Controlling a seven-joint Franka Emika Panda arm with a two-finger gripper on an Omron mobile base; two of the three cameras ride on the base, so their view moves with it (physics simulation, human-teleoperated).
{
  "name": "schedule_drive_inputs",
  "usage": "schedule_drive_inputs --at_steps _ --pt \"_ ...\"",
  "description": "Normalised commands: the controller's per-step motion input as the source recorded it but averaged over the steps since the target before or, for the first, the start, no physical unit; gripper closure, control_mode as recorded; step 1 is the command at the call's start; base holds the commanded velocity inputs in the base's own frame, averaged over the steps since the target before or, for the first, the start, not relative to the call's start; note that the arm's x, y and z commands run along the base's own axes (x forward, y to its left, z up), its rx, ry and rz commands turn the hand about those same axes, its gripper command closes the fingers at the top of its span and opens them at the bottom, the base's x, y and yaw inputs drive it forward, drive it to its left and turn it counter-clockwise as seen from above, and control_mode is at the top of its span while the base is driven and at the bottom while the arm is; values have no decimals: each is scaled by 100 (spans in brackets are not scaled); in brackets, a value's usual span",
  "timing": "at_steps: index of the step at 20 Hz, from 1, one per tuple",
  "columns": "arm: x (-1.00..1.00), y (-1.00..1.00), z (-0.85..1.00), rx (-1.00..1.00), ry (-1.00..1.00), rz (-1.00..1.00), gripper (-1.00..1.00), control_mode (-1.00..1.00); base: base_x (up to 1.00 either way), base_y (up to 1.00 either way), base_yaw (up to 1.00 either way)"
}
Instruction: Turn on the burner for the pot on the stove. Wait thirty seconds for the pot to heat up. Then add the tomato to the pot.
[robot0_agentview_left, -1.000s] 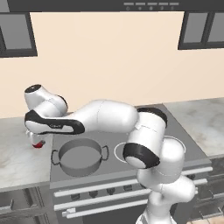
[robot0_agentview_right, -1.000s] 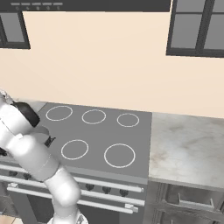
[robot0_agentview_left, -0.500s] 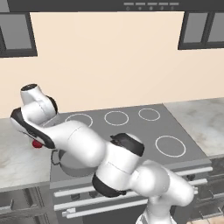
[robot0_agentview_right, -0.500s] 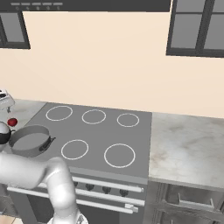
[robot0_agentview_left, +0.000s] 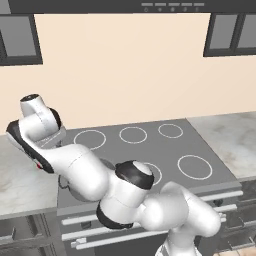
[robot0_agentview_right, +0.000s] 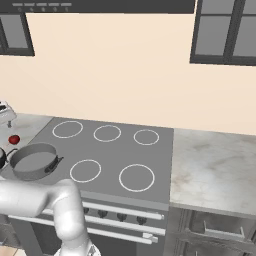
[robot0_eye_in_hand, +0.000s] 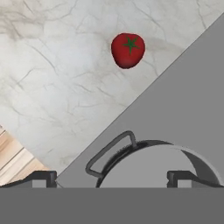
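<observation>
Left base view: my arm fills the lower centre, bent hard over to frame left, w/ the wrist at upper left above the marble worktop (robot0_agentview_left: 20, 182). The stove (robot0_agentview_left: 165, 150) sits mid-frame, white rings visible. A small bit of red shows just under the wrist; can't say more from here.

Right base view: the pot (robot0_agentview_right: 34, 161) sits at the left edge on the stove's front-left part, one loop handle toward the rings. The tomato (robot0_agentview_right: 14, 139) lies on the worktop just beyond the pot, apart from it. Dark knobs (robot0_agentview_right: 117, 215) line the front.

Hand view: tomato (robot0_eye_in_hand: 127, 50) at upper centre on marble, green star on top. Pot rim and loop handle at bottom centre. The tool (robot0_eye_in_hand: 111, 177) has its tips wide apart at the bottom corners, nothing between them.
</observation>
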Motion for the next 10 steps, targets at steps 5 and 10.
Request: schedule_drive_inputs --at_steps 5,10 --pt "0 0 -17 0 -10 0 -100 -100 0 0 0" --pt "0 0 -18 0 -8 0 -100 -100 0 0 0"
